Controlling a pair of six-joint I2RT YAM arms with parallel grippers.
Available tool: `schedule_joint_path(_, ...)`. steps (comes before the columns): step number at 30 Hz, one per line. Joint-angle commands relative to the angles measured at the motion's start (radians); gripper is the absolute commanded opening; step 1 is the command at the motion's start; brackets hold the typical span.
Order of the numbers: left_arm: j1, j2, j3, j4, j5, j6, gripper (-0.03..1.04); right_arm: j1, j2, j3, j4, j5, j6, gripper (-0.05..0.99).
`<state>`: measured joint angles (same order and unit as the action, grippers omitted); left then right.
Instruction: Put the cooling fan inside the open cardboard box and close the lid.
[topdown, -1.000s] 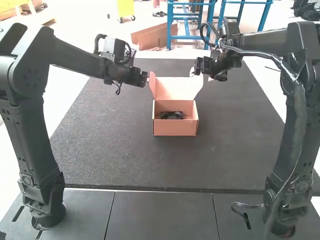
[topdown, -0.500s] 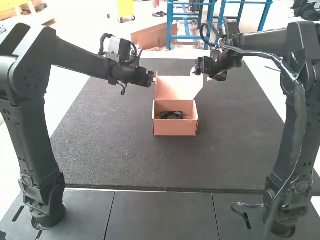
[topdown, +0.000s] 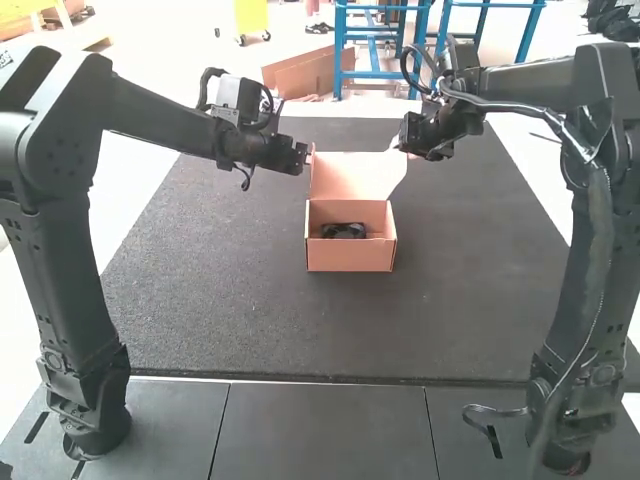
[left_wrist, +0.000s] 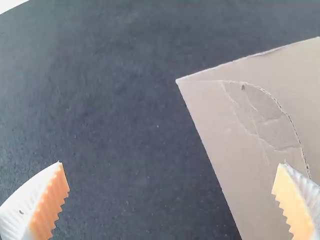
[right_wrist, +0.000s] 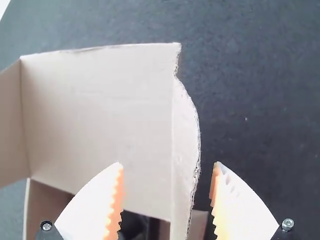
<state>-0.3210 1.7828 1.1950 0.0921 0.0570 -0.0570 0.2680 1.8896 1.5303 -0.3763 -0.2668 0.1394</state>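
My right claw (right_wrist: 166, 169) is open and holds nothing, its white ribbed fingers (right_wrist: 95, 200) with orange pads straddling the ragged side flap of the upright tan cardboard lid (topdown: 355, 178). My left claw (left_wrist: 169, 172) is spread wide and empty at the lid's opposite edge. The lid stands between the two claws above the small open cardboard box (topdown: 350, 255), where the black cooling fan (topdown: 345, 230) lies inside. The box sits on a dark grey speckled mat (topdown: 200, 280), with smooth dark table panels (topdown: 320, 430) nearer me.
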Motion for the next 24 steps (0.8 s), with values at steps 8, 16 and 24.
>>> schedule_joint_path(8, -0.009, 0.0, 0.035, -0.003, 0.012, -0.007, 0.97, -0.004, -0.004, 0.019, 0.004, 0.0, 0.019, 0.27)
schedule_joint_path(16, -0.009, -0.005, 0.035, -0.009, 0.012, -0.007, 0.97, -0.004, -0.004, 0.001, 0.005, 0.006, 0.017, 0.13)
schedule_joint_path(24, -0.009, -0.005, 0.035, -0.009, 0.012, -0.007, 0.97, -0.003, -0.004, 0.001, 0.007, 0.024, 0.017, 0.01)
